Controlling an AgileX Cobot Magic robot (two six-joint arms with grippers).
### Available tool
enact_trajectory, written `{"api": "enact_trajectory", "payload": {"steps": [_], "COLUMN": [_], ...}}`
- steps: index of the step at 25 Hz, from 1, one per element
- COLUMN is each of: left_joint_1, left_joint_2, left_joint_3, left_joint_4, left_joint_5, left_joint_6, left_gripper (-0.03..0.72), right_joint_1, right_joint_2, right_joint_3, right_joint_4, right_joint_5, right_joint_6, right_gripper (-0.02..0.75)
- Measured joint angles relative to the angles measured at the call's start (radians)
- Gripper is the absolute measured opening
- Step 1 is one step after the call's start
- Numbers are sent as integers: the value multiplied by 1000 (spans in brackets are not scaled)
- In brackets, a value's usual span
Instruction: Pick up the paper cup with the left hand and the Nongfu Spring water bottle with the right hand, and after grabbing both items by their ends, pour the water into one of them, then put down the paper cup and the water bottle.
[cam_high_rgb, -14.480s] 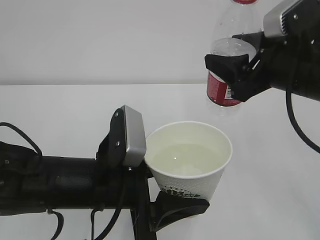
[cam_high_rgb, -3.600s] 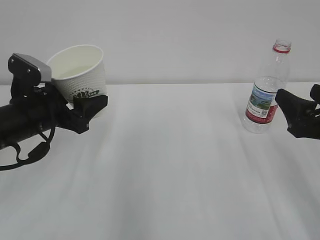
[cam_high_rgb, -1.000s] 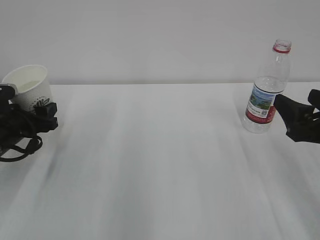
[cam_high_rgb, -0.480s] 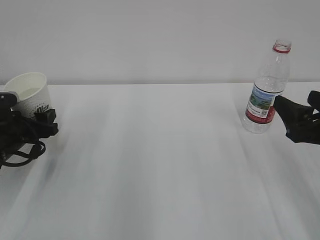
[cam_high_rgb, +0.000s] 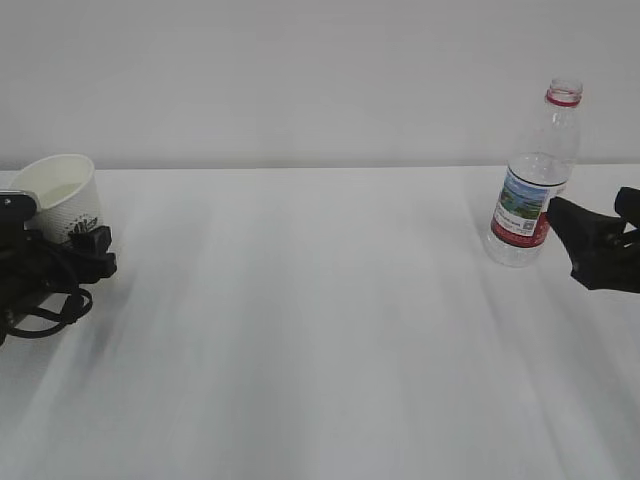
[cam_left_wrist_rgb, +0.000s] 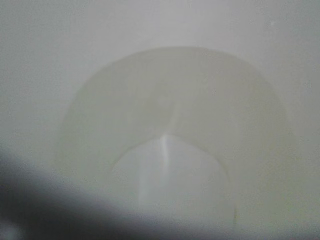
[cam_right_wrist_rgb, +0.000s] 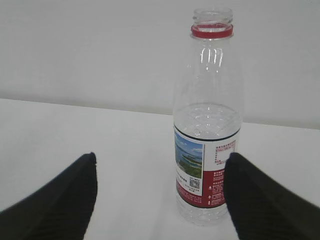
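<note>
The paper cup (cam_high_rgb: 62, 195) is sitting at the desk's (cam_high_rgb: 320, 330) far left edge, and your left hand (cam_high_rgb: 60, 255) is clasping it low on its wall, keeping it upright so nothing spills. The Nongfu Spring water bottle (cam_high_rgb: 533, 180) is standing uncapped at the right, already set down; your right hand (cam_right_wrist_rgb: 160, 195) is hanging just beside it, jaws spread and touching nothing.

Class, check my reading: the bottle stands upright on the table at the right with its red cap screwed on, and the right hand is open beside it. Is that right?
Not quite. The bottle has no cap: the right wrist view shows an open neck above the red ring. The rest holds: it stands upright on the table at the right, with the right hand open beside it.
</note>
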Motion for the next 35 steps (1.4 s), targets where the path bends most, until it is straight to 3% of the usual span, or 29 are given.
{"api": "enact_trajectory", "payload": {"steps": [14, 22, 35], "left_joint_1": [0, 0, 0], "left_joint_2": [34, 34, 32], "left_joint_3": [-1, -1, 29], "left_joint_4": [-2, -2, 11], "left_joint_5": [0, -5, -38], "left_joint_6": [-9, -15, -40], "left_gripper": [477, 601, 613], "right_joint_1": [0, 0, 0], "right_joint_2": [0, 0, 0], "right_joint_3": [0, 0, 0], "right_joint_4": [0, 0, 0], "right_joint_5": [4, 4, 4], "right_joint_6": [0, 0, 0], "right_gripper": [592, 591, 591]}}
